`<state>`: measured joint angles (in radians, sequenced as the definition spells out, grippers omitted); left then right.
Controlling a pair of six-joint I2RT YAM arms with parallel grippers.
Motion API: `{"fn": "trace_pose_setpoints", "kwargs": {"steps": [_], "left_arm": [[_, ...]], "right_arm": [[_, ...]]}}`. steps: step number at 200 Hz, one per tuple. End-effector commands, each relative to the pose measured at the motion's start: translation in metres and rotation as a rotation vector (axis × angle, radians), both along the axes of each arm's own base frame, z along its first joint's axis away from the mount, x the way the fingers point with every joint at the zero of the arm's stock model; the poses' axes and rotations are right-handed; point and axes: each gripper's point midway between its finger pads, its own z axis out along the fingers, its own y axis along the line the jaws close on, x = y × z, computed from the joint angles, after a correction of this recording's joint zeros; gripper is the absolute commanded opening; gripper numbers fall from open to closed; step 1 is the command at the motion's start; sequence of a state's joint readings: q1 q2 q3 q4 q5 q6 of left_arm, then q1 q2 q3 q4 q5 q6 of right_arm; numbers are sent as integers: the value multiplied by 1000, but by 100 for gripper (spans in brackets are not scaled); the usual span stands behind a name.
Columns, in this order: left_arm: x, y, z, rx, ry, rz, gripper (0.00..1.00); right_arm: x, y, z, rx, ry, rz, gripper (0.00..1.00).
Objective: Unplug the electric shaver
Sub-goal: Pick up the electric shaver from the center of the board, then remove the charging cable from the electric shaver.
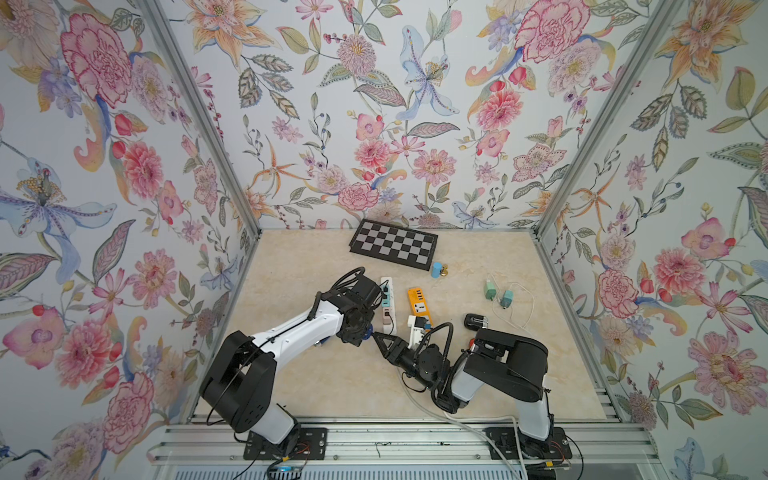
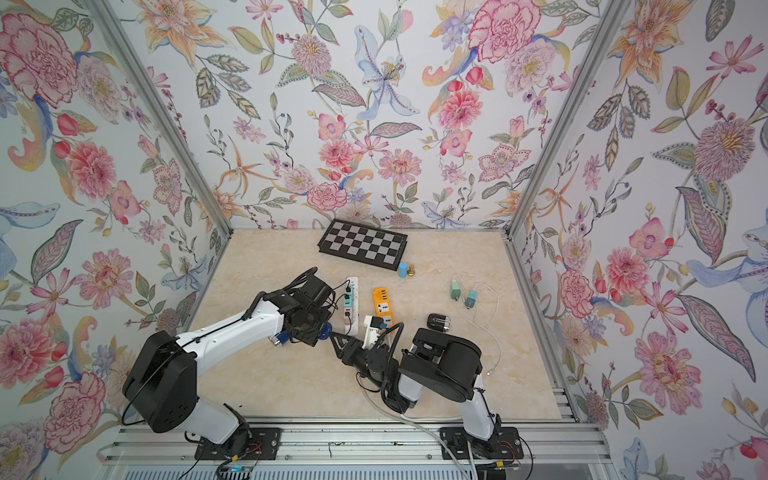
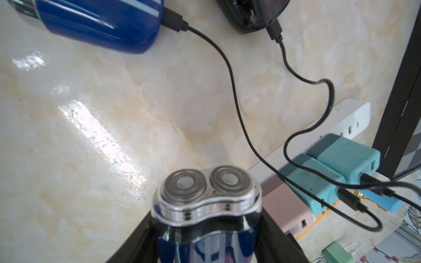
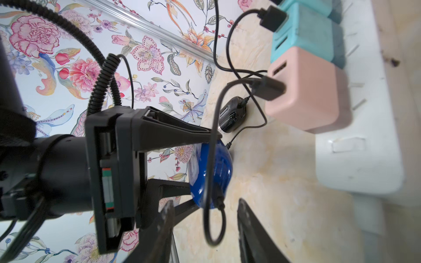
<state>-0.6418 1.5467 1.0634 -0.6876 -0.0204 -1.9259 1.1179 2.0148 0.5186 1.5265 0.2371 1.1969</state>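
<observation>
**step in hand:** lining up on the connector before the pull. the left gripper (image 3: pixel 206 227) is clamped on the blue electric shaver (image 4: pixel 224 168), with one jaw pressed on each flank of the body. the shaver sits in the lower middle of both top views, just left of the near end of the white power strip (image 1: pixel 386 281). whether it touches the marble table top (image 4: pixel 284 205) cannot be told. the right gripper (image 4: pixel 205 202) has its jaws apart, one on each side of the black charging cable (image 4: pixel 205 216). the cable's small plug (image 4: pixel 219 201) is seated in the shaver's base, and nothing is pinched yet. the cable climbs toward the upper right of the right wrist view and ends in a usb plug (image 4: pixel 267 87) seated in the pink adapter (image 4: pixel 307 91) on the strip.

**next move, as judged:** the right jaws should close on the plug itself, not on the slack loop below it. they should then draw straight out along the socket's axis while the left gripper braces the body. a grip on the cord alone would likely slip or kink it.

**the shaver:** glossy deep-blue shell, rounded base and chrome collar. its twin round foil heads (image 3: pixel 206 183) show at the lower centre of the left wrist view. a second blue shaver (image 3: pixel 98 25) and a black shaver (image 3: pixel 250 13) lie corded along the top edge of that view. neither of these is held.
</observation>
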Motion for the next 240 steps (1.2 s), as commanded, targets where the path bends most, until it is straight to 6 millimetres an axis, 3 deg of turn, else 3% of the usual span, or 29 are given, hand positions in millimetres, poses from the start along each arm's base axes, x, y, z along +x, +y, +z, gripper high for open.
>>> {"fn": "trace_pose_setpoints", "kwargs": {"steps": [1,48,120,170,240], "left_arm": [[2,-5,19,-32,-34,5,37],[3,-8,23,-43,-43,-5,37],[3,-8,23,-42,-50,-3,37],[1,-7,19,-39,-42,-3,37],[1,-7,19,-39,-45,-3,37]], "right_arm": [[9,1,9,89,22,-38,45],[15,4,6,119,54,-60,41],[19,9,10,181,101,-67,28],[19,13,13,218,128,-51,14],[18,17,12,229,146,-33,5]]}}
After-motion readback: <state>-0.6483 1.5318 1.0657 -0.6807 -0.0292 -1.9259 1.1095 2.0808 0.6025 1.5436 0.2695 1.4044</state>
